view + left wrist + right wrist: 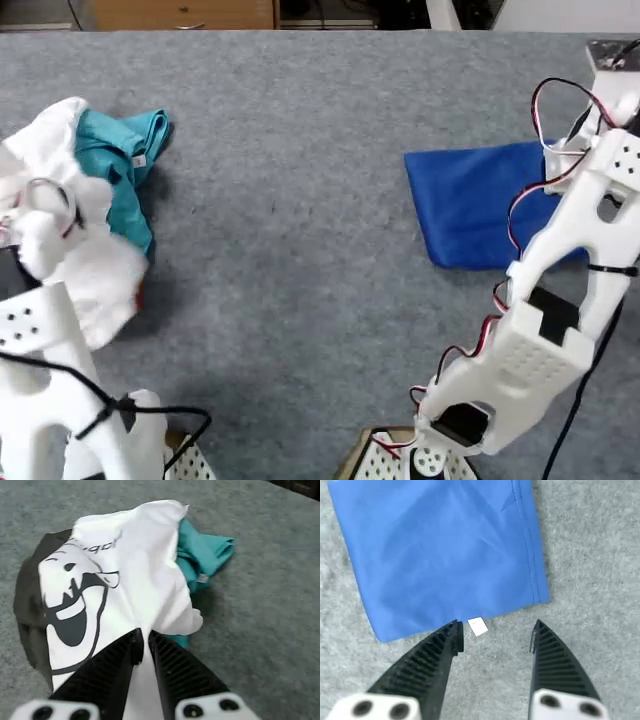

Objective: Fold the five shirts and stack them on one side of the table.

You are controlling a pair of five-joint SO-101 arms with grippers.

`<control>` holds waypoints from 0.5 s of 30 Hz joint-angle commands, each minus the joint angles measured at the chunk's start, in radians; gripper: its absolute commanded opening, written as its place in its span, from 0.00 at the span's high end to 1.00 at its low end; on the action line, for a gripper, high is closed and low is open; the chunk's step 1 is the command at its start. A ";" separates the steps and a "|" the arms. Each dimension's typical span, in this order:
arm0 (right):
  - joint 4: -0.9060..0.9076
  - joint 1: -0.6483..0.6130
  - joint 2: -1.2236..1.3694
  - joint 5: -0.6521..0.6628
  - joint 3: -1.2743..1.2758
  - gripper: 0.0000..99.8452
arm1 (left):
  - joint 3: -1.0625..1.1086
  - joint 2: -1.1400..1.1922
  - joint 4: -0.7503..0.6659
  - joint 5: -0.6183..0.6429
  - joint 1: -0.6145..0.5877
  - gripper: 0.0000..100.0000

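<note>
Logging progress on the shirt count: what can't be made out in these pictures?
- High view: blue shirt, its right part hidden behind the right arm.
- High view: white shirt, cut off by the left edge.
- High view: teal shirt, partly under the white shirt.
- Left wrist view: dark garment, mostly covered by the white shirt; kind unclear.

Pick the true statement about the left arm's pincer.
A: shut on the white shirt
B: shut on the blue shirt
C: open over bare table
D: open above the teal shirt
A: the left pincer is pinched shut with the white shirt running between its fingers. The blue shirt lies flat by the open right pincer.
</note>
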 commanded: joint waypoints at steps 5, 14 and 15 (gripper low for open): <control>0.018 -0.045 -0.117 0.098 0.127 0.78 | -0.301 -0.022 0.152 0.069 0.377 0.98; 0.018 -0.130 -0.260 0.135 0.335 0.78 | -0.486 0.131 0.190 0.181 0.436 0.97; 0.018 -0.157 -0.291 0.135 0.363 0.78 | -0.502 0.159 0.203 0.181 0.436 0.97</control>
